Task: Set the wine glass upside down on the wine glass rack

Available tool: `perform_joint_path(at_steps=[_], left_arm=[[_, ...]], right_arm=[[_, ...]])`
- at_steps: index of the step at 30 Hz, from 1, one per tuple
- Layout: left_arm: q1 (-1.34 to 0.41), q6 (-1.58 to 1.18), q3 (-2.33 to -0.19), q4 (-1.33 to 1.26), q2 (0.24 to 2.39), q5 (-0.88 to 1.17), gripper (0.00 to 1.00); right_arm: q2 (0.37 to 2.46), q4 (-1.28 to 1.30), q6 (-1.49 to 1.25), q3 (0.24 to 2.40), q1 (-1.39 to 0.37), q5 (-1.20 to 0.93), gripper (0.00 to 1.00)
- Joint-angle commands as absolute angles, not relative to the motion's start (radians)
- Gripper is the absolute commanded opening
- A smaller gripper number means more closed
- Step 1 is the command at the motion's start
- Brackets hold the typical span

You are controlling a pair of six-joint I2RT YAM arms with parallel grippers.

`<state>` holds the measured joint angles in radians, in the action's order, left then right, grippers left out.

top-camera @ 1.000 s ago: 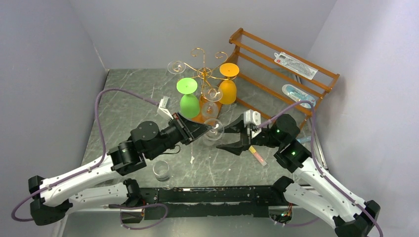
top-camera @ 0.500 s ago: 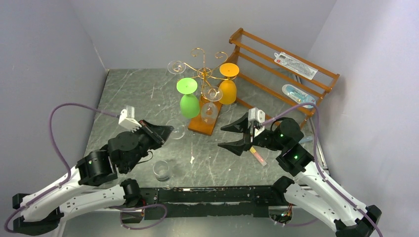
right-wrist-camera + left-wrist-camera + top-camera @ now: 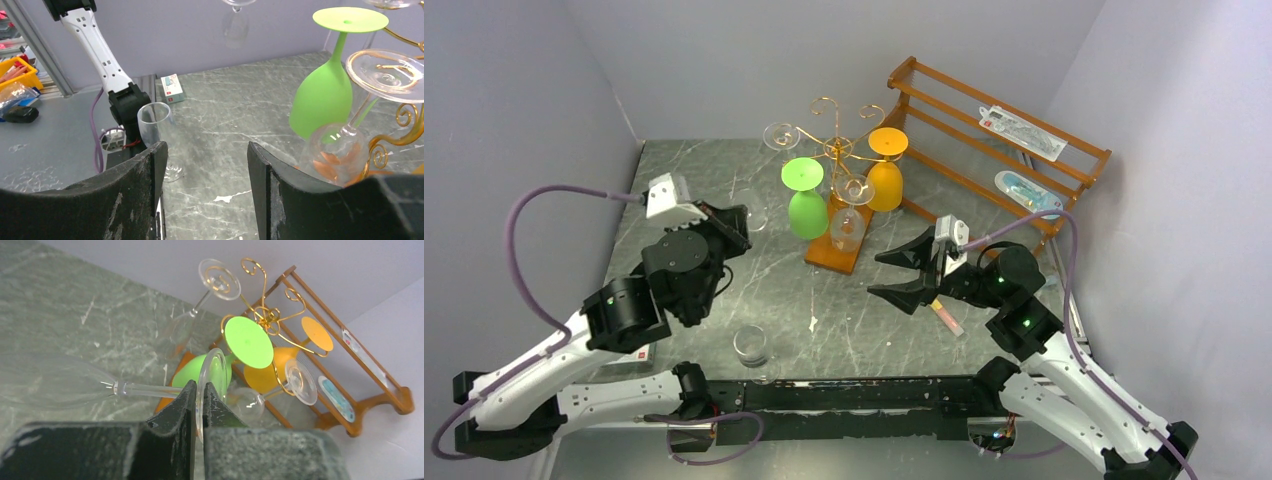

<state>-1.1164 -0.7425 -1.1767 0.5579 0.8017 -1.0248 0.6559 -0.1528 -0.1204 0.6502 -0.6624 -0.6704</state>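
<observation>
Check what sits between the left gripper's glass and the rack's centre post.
The green glass, upside down on the wine glass rack, sits between them; top external and left wrist views both show it.

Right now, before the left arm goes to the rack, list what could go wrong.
1. The left gripper pinches the wine glass only by the edge of its foot, bowl sticking out sideways; it may pivot or slip.
2. The wine glass rack already carries several glasses; the green glass, nearest the gripper, could be struck.
</observation>
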Motion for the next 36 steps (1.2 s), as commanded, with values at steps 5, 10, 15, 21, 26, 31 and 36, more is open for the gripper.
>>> perform_joint_path(at_steps=[5, 10, 15, 21, 26, 31, 36], left_arm=[[-1.096, -0.394, -1.287, 0.275, 0.911, -1.153, 0.05], [-0.927, -0.408, -1.365, 0.286, 1.030, -0.989, 0.05], [-0.643, -0.489, -1.417, 0.283, 1.125, -0.658, 0.05], [-0.460, -0.485, -1.546, 0.278, 1.233, -0.449, 0.05], [-0.308, -0.484, -1.698, 0.278, 1.362, -0.190, 0.05], [-0.225, -0.557, -1.817, 0.229, 1.518, 0.151, 0.05], [-0.215, -0.651, -1.866, 0.134, 1.639, 0.397, 0.05]], right_arm=[[0.639, -0.181, -0.162, 0.639, -0.664, -0.647, 0.63], [0.653, -0.212, -0.198, 0.620, -0.664, -0.653, 0.63], [0.651, -0.210, -0.239, 0.615, -0.664, -0.648, 0.63], [0.669, -0.085, -0.356, 0.651, -0.664, -0.439, 0.65], [0.686, -0.037, -0.445, 0.640, -0.665, -0.348, 0.64], [0.663, -0.110, -0.522, 0.576, -0.665, -0.354, 0.63], [0.664, -0.114, -0.541, 0.564, -0.664, -0.439, 0.62]])
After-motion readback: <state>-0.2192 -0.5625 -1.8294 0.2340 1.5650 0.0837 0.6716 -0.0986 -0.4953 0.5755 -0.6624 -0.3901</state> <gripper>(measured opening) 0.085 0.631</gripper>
